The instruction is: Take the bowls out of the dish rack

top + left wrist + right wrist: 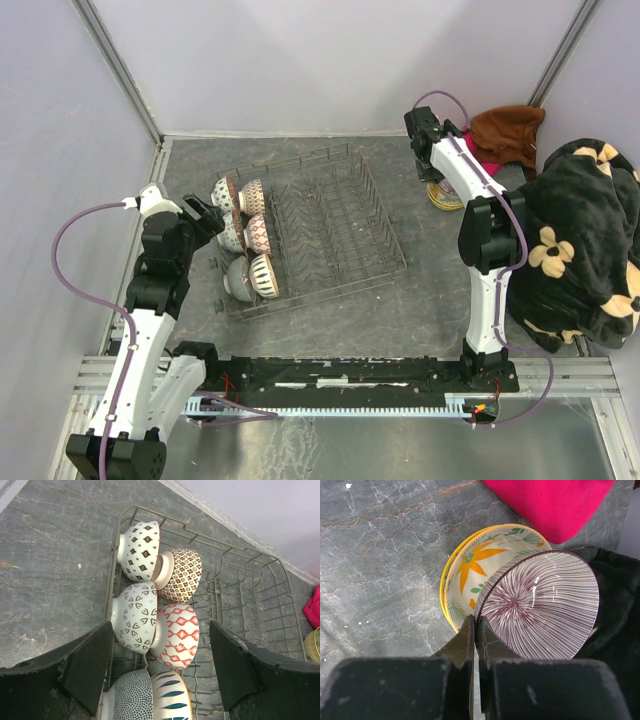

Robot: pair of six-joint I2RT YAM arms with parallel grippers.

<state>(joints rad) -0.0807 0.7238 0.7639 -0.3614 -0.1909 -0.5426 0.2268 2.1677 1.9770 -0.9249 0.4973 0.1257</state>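
Note:
The grey wire dish rack (340, 225) stands mid-table. Several patterned bowls stand on edge in pairs at its left end (247, 238). In the left wrist view they are a diamond-print bowl (140, 550), a brown lattice bowl (182, 575), a leaf-print bowl (135, 615), a red lattice bowl (177, 635), a dotted bowl (130, 697) and a blue-leaf bowl (172, 697). My left gripper (205, 215) hovers open above them (160, 672). My right gripper (432, 165) is shut (476, 622) on the rim of a purple striped bowl (540, 605), tilted over a yellow floral bowl (470, 572) right of the rack.
A black blanket with cream flowers (580, 240) lies at the right edge. A brown cloth (505, 135) and a pink cloth (555, 500) lie behind the yellow bowl. Pale lavender walls enclose the table.

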